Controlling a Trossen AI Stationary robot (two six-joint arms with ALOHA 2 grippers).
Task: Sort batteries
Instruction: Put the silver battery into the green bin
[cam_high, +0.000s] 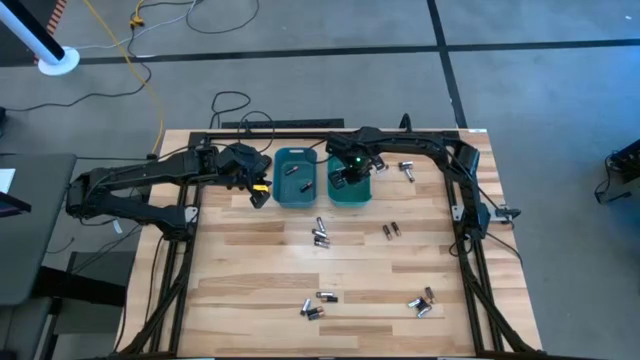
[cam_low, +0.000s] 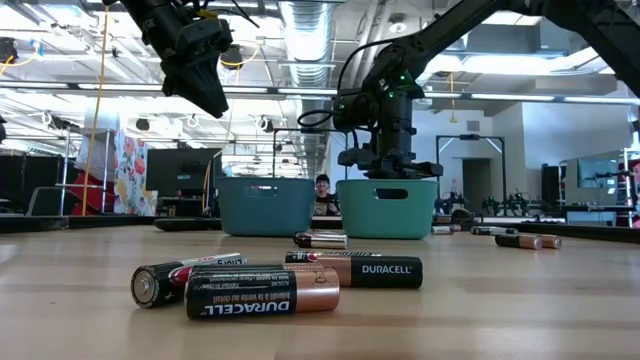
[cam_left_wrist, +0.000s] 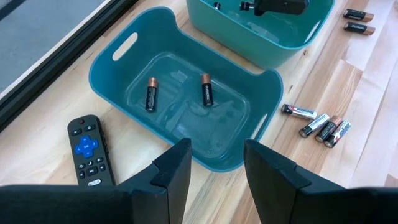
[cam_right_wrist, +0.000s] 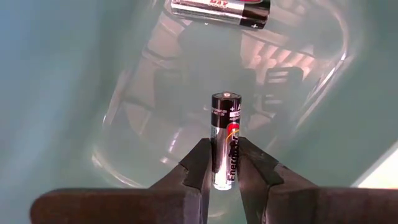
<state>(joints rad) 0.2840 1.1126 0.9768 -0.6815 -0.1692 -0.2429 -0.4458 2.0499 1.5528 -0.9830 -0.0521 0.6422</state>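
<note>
Two teal bins stand side by side at the table's far middle: a left bin (cam_high: 295, 178) and a right bin (cam_high: 350, 182). My right gripper (cam_right_wrist: 224, 147) points down into the right bin (cam_right_wrist: 74, 74), shut on a silver-and-black battery (cam_right_wrist: 225, 134). Another silver battery (cam_right_wrist: 221, 11) lies on that bin's floor. My left gripper (cam_left_wrist: 214, 165) hangs open in the air just left of the left bin (cam_left_wrist: 112, 81), touching nothing. Two dark copper-ended batteries (cam_left_wrist: 151, 94) (cam_left_wrist: 206, 90) lie on the left bin's floor. My right gripper pinches the battery's sides (cam_right_wrist: 224, 171) between its two fingers, toward one end. The fingers come from above and lie across the battery. It lies roughly level between them, its free end (cam_right_wrist: 226, 98) sticking out to the side; whether it touches the floor I cannot tell.
A black remote (cam_left_wrist: 87, 149) with blue buttons lies left of the left bin. Loose batteries lie scattered on the wood: a cluster (cam_high: 320, 235) and a pair (cam_high: 390, 230) mid-table, more (cam_high: 318, 303) (cam_high: 422, 302) near the front edge, others (cam_high: 405, 168) right of the bins.
</note>
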